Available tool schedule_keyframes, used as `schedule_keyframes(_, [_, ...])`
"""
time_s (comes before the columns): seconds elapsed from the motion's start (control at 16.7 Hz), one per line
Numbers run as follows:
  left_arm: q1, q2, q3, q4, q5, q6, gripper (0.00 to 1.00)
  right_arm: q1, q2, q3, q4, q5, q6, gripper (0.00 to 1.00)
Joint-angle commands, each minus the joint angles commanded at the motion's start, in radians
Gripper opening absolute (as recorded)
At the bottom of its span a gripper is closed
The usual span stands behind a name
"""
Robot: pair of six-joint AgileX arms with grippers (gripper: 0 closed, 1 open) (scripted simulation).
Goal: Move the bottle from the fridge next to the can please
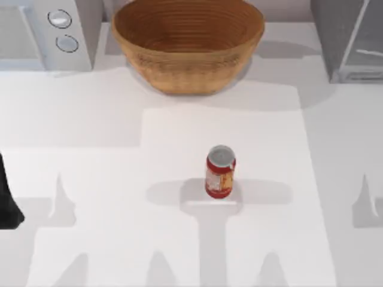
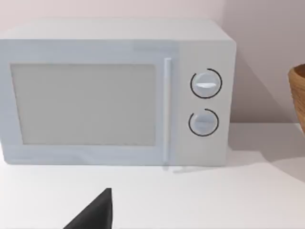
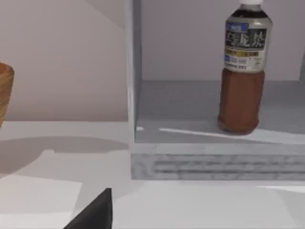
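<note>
The red can point(image 1: 220, 172) with a silver top stands upright at the middle of the table. At the back right corner is the grey fridge point(image 1: 350, 39). In the right wrist view the dark brown bottle point(image 3: 242, 71) stands upright on the fridge point(image 3: 209, 157) floor, white cap at the picture's upper edge. A dark part of my right gripper point(image 3: 95, 214) shows low in that view, well short of the fridge. My left arm point(image 1: 7, 203) sits at the table's left edge. A dark part of my left gripper point(image 2: 95, 214) faces the microwave.
A white microwave point(image 1: 45, 33) with two round knobs stands at the back left, also seen as the microwave point(image 2: 114, 93) in the left wrist view. A large woven basket point(image 1: 188, 42) sits at the back centre between microwave and fridge.
</note>
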Motion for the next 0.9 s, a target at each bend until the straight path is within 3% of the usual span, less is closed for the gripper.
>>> schedule_keyframes(0.42, [0.000, 0.000, 0.000, 0.000, 0.000, 0.000, 1.00, -0.026, 0.157, 0.106, 0.119, -0.015, 0.003, 1.00])
schedule_keyframes(0.9, [0.000, 0.000, 0.000, 0.000, 0.000, 0.000, 1.00, -0.105, 0.916, 0.462, 0.521, -0.089, 0.015, 1.00])
